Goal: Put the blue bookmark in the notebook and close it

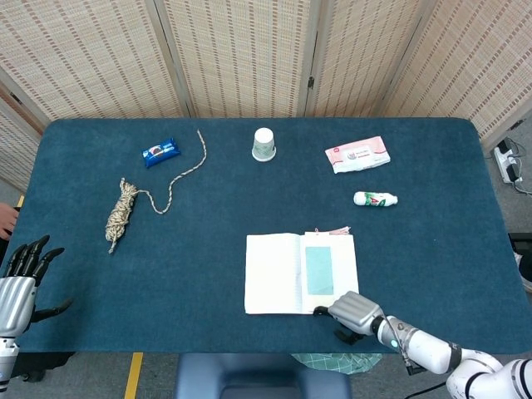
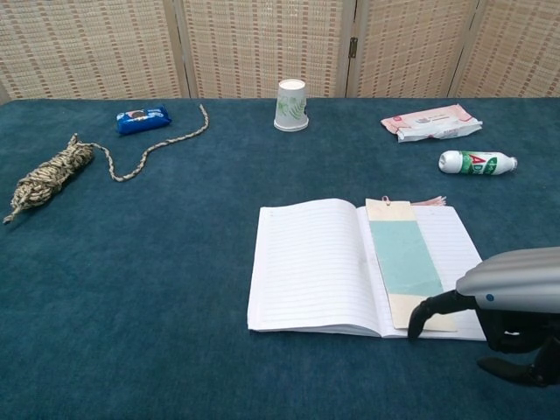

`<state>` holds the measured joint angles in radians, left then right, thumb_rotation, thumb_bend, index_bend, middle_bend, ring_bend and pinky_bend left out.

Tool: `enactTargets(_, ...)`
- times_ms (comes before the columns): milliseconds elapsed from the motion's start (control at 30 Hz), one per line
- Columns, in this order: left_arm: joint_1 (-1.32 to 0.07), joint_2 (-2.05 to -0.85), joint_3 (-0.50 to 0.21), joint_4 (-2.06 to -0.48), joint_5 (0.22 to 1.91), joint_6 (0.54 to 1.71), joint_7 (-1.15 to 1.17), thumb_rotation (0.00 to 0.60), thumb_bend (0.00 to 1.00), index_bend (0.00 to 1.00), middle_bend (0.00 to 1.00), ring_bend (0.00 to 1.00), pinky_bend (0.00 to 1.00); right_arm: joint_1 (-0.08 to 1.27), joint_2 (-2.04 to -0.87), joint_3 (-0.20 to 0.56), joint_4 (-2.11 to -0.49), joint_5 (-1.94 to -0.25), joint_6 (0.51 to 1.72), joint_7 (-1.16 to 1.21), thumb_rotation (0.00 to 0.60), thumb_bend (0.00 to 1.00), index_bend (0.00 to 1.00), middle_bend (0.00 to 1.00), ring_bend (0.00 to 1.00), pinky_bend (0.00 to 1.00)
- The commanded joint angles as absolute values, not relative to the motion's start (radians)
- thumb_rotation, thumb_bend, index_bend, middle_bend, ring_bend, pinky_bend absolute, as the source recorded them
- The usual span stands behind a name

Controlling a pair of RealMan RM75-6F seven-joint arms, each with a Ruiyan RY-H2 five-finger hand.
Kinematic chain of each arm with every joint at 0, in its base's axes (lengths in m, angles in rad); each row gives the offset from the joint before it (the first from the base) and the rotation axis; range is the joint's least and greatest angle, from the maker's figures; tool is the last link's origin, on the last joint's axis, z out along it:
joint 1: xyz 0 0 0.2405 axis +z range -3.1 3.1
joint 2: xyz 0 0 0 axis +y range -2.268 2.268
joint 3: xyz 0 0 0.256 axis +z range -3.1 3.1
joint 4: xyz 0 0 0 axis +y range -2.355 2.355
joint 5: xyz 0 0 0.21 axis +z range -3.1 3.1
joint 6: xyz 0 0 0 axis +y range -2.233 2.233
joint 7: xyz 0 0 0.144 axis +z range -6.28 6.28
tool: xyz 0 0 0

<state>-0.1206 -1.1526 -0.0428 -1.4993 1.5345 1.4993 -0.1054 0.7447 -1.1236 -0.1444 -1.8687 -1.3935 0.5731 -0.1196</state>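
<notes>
The notebook (image 1: 273, 273) (image 2: 315, 267) lies open and flat near the table's front edge. The blue bookmark (image 1: 319, 270) (image 2: 405, 258), pale teal on a cream card, lies lengthwise on the right page beside the spine. My right hand (image 1: 355, 310) (image 2: 510, 297) sits at the notebook's near right corner, one dark fingertip (image 2: 416, 325) touching the bookmark's near end; it holds nothing. My left hand (image 1: 18, 287) hovers off the table's left front corner, fingers spread and empty; the chest view does not show it.
A paper cup (image 1: 263, 144) stands at the back centre. A wipes pack (image 1: 357, 155) and small white bottle (image 1: 375, 199) lie back right. A coiled rope (image 1: 125, 208) and blue snack packet (image 1: 160, 151) lie at left.
</notes>
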Motion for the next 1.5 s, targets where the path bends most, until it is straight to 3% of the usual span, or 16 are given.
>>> enactTargets(33,-0.122,-1.153,-0.043,-1.498,1.533,1.497,-0.105,0.600,0.17,0.21,0.06,0.00,0.00,0.738,-1.104,-0.146,-1.887,-1.415,0.588,-0.098,0.536,0.59,0.20,1.00,1.00,1.00)
enactTargets(267,-0.122,-1.158,-0.043,-1.495,1.536,1.499,-0.098,0.600,0.17,0.21,0.06,0.00,0.00,0.697,-1.068,-0.141,-1.902,-1.502,0.683,-0.005,0.528,0.59,0.20,1.00,1.00,1.00)
enactTargets(367,-0.121,-1.162,-0.045,-1.489,1.540,1.508,-0.102,0.600,0.17,0.21,0.06,0.00,0.00,0.646,-1.077,-0.126,-1.876,-1.554,0.805,0.079,0.535,0.50,0.19,0.99,0.91,1.00)
enactTargets(433,-0.121,-1.165,-0.044,-1.486,1.542,1.509,-0.102,0.600,0.17,0.21,0.06,0.00,0.00,0.594,-1.086,-0.119,-1.840,-1.589,0.918,0.134,0.534,0.34,0.15,0.82,0.74,0.91)
enactTargets(500,-0.122,-1.166,-0.041,-1.485,1.546,1.507,-0.096,0.600,0.17,0.21,0.06,0.00,0.00,0.551,-1.086,-0.117,-1.803,-1.596,0.995,0.137,0.537,0.14,0.05,0.41,0.41,0.67)
enactTargets(567,-0.122,-1.166,-0.036,-1.488,1.550,1.502,-0.087,0.600,0.17,0.21,0.06,0.00,0.00,0.498,-1.088,-0.105,-1.773,-1.573,1.082,0.115,0.551,0.04,0.01,0.15,0.19,0.46)
enactTargets(633,-0.123,-1.165,-0.032,-1.492,1.556,1.499,-0.081,0.600,0.17,0.21,0.06,0.00,0.00,0.448,-1.089,-0.092,-1.756,-1.548,1.159,0.106,0.569,0.00,0.00,0.01,0.03,0.26)
enactTargets(733,-0.125,-1.165,-0.019,-1.501,1.574,1.495,-0.066,0.600,0.17,0.21,0.06,0.00,0.00,0.362,-1.091,-0.070,-1.719,-1.515,1.302,0.075,0.580,0.00,0.00,0.00,0.00,0.14)
enactTargets(833,-0.132,-1.164,0.011,-1.518,1.612,1.475,-0.050,0.600,0.17,0.21,0.06,0.00,0.00,0.266,-1.105,-0.046,-1.677,-1.484,1.454,0.044,0.598,0.00,0.00,0.00,0.00,0.11)
enactTargets(933,-0.146,-1.173,0.039,-1.526,1.648,1.444,-0.041,0.600,0.16,0.22,0.06,0.00,0.00,0.213,-1.103,-0.039,-1.650,-1.464,1.509,0.100,0.598,0.00,0.00,0.00,0.00,0.10)
enactTargets(1267,-0.198,-1.363,0.098,-1.414,1.823,1.434,-0.054,0.600,0.09,0.37,0.20,0.06,0.09,0.204,-1.050,-0.030,-1.659,-1.483,1.450,0.224,0.599,0.00,0.00,0.00,0.00,0.07)
enactTargets(1500,-0.254,-1.498,0.092,-1.353,1.897,1.409,0.025,0.600,0.12,0.45,0.32,0.17,0.20,0.206,-1.035,-0.036,-1.691,-1.477,1.389,0.180,0.599,0.00,0.00,0.00,0.00,0.07)
